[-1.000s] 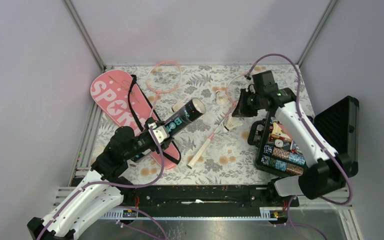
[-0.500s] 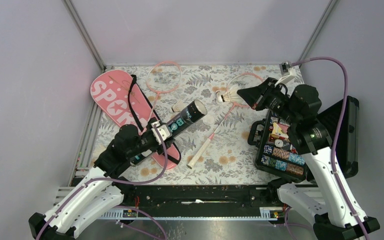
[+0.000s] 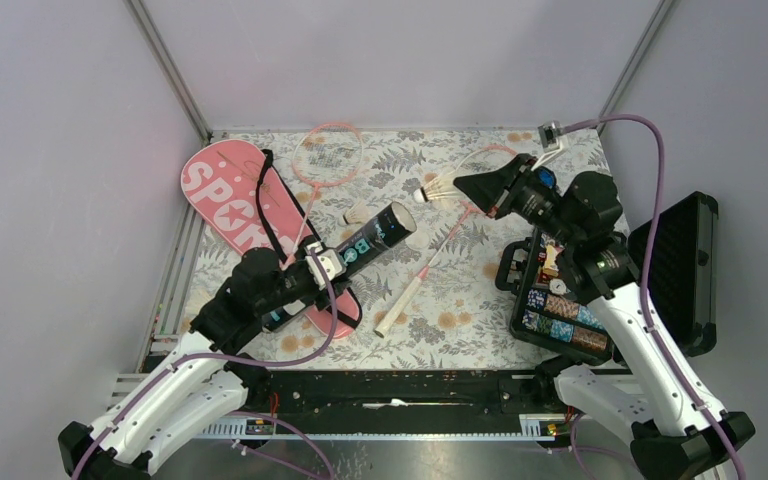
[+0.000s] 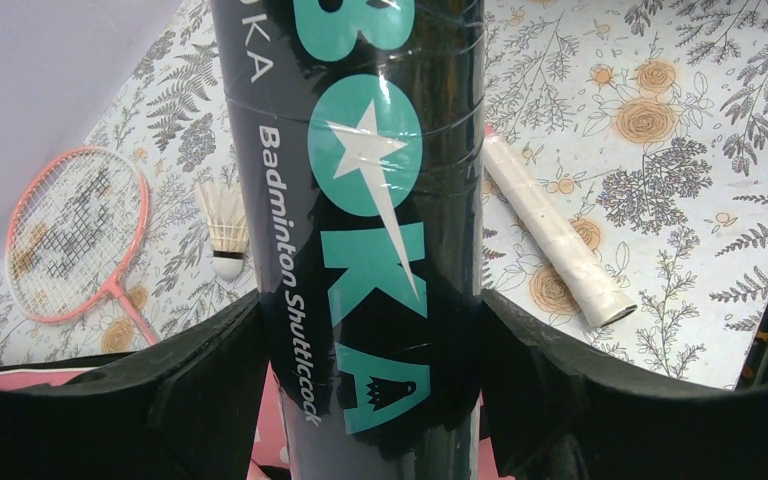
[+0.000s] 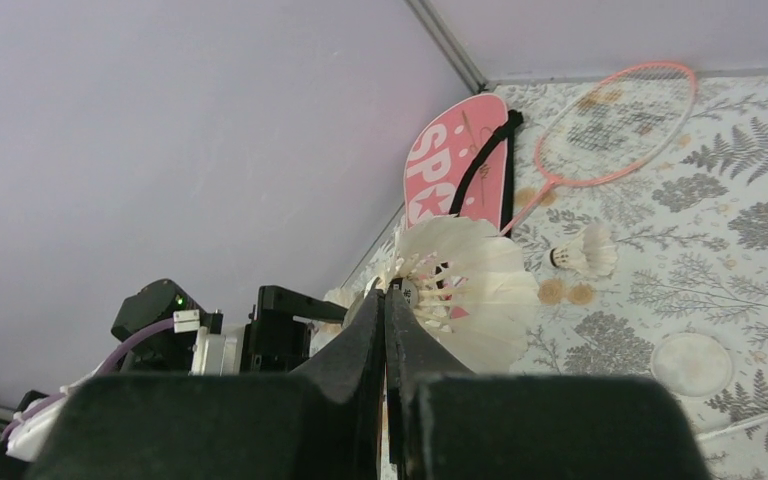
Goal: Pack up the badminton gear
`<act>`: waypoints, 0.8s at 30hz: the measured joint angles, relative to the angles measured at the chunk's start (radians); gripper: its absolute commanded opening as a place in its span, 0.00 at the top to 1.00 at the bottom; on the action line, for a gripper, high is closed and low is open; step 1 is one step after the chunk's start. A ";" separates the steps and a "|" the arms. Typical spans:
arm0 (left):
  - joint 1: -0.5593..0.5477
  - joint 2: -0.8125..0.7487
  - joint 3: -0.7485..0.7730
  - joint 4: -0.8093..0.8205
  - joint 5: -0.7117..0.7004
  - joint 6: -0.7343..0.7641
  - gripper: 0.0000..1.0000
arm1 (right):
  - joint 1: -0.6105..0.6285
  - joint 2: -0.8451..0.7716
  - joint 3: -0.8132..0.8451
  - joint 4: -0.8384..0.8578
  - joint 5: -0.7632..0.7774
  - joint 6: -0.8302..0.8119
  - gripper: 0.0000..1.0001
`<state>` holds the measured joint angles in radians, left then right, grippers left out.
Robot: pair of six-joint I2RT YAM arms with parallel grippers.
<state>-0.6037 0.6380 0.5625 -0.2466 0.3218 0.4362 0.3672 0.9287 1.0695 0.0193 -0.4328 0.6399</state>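
The black cylindrical tube with teal print (image 3: 370, 238) is gripped around its middle by the left gripper (image 3: 325, 265). The jaws are spread wide around its body, and the tube is slanted over the near end of the long pink "SPORT" bag (image 3: 230, 200). What appears to be its open mouth is aimed toward the table's middle.

Over on the other side, a white feather shuttlecock (image 3: 435, 188) is pinched by its skirt in the tightly closed right gripper (image 3: 457, 183). It is held up above the floral-patterned tabletop (image 3: 460, 320), cork turned toward the tube.

A second white shuttlecock (image 3: 357, 213) is seen lying just beside the tube's upper end. One pink-framed racket (image 3: 328, 155) is laid at the far edge, its shaft running toward the bag. The other racket's cream handle (image 3: 395, 305) is stretched out mid-table, its head partly hidden behind the right gripper.
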 measured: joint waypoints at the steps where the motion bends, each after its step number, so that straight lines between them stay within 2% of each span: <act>1: 0.000 0.000 0.000 -0.001 0.000 0.000 0.76 | 0.013 0.004 -0.005 0.006 -0.001 0.000 1.00; 10: 0.000 0.000 0.000 0.000 0.000 0.000 0.76 | 0.133 0.037 -0.010 0.013 0.006 -0.039 1.00; 24: 0.002 0.000 0.000 -0.018 0.000 0.000 0.76 | 0.177 0.044 -0.031 0.009 0.055 -0.068 1.00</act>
<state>-0.6014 0.6380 0.5625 -0.2646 0.3214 0.4358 0.5446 0.9726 1.0382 0.0280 -0.3779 0.5720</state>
